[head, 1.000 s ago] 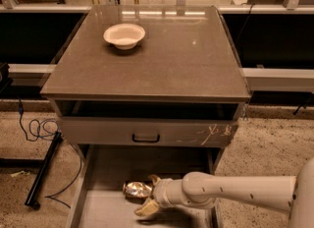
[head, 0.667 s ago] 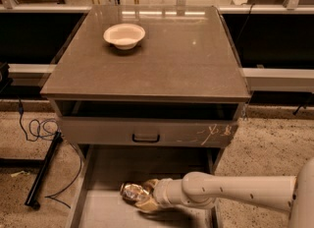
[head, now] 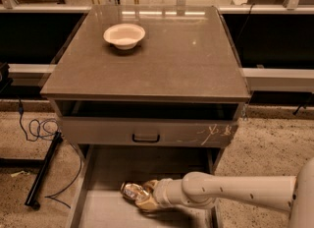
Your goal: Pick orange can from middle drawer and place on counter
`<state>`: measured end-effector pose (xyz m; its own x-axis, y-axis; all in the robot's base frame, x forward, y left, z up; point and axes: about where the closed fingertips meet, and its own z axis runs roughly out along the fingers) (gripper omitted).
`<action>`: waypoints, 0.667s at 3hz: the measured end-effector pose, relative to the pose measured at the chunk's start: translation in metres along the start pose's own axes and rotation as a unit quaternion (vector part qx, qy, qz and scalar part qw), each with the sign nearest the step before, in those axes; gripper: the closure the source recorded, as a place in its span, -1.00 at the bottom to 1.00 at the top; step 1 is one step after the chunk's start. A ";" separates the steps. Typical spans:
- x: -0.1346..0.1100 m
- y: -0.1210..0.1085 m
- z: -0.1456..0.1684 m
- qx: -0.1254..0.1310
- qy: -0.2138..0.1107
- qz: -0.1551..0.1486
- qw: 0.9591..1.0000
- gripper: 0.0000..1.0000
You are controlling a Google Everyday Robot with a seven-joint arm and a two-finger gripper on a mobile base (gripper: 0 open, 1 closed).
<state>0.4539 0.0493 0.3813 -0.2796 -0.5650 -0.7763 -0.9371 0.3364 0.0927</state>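
Observation:
The orange can (head: 130, 191) lies on its side on the floor of the open middle drawer (head: 105, 210), at the bottom of the view. My gripper (head: 145, 195) comes in from the right on the white arm (head: 230, 192). Its tan fingers (head: 148, 185) are closed around the can's right end, and the can rests on the drawer floor. The counter (head: 176, 60) is the dark grey-brown cabinet top above.
A white bowl (head: 124, 35) sits on the counter's back left. The upper drawer (head: 147, 132), with a black handle and white scratches, is slightly pulled out above the middle drawer. Black cables and a black bar (head: 41, 168) lie on the floor to the left.
My gripper has stayed at the can and its fingers have closed in around it. The can has shifted slightly left on the drawer floor.

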 end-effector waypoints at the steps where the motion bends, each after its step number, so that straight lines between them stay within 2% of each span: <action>1: 0.000 0.000 0.000 0.000 0.000 0.000 1.000 1.00; 2: 0.000 0.000 0.000 0.000 0.000 0.000 1.000 1.00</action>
<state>0.4539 0.0494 0.3813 -0.2796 -0.5652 -0.7761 -0.9372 0.3362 0.0929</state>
